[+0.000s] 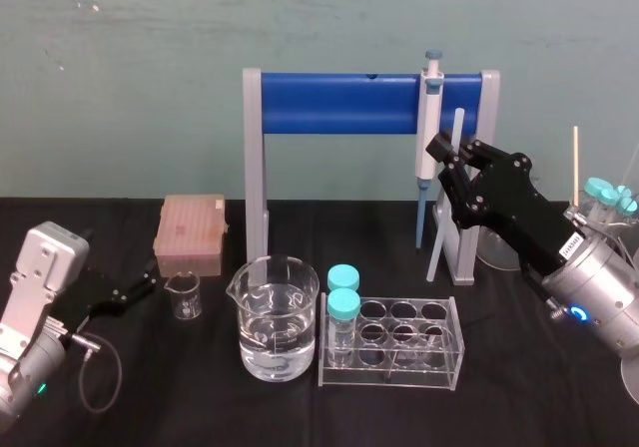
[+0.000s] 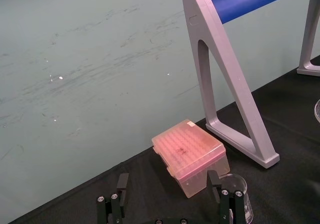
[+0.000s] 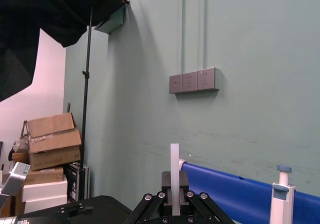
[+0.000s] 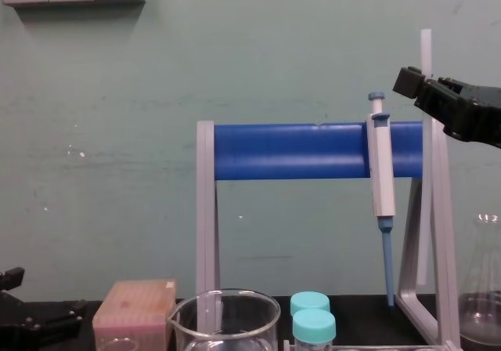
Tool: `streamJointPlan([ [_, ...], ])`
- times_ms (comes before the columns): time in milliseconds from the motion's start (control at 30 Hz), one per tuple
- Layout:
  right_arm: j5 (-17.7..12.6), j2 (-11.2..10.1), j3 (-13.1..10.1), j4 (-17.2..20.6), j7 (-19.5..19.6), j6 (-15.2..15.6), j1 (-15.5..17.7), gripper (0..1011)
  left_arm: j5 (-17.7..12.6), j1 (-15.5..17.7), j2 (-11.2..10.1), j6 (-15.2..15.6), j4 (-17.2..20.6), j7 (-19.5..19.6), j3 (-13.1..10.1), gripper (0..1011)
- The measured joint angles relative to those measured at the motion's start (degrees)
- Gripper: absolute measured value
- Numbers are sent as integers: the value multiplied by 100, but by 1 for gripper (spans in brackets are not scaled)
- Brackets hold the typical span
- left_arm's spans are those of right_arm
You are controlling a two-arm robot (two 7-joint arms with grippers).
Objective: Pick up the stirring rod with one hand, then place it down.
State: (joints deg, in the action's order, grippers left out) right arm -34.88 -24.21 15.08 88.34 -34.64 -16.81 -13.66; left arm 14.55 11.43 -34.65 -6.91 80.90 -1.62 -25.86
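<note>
Stirring rod is in the right pincer, near upright with a slight tilt; the jaws are closed on it in its upper part, roughly at the height of the blue bar of the pipette stand; a short length sticks out above the jaws and the longer length hangs below.

Chest view: rod top end stands above the right pincer, just right of the hanging pipette; lower end sits by the stand's right leg; can't tell if it touches the table.

Right wrist view: rod is pinched between the 2 fingers of the right pincer, narrow gap, nothing else in it.

Left pincer is parked low at the left of the table; left wrist view shows the left pincer with jaws spread wide, holding nothing, facing the pink tip box and the small beaker.

Centre of table: large beaker part-filled with clear liquid; just right of it a clear tube rack with 2 teal-capped tubes at its left end.
</note>
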Motion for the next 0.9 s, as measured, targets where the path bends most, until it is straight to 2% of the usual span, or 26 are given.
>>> streamJointPlan([
  [900, 28, 43, 52, -126, -13, -6, -78, 70, 0, 0, 0, 0, 0, 0, 0, 1000],
])
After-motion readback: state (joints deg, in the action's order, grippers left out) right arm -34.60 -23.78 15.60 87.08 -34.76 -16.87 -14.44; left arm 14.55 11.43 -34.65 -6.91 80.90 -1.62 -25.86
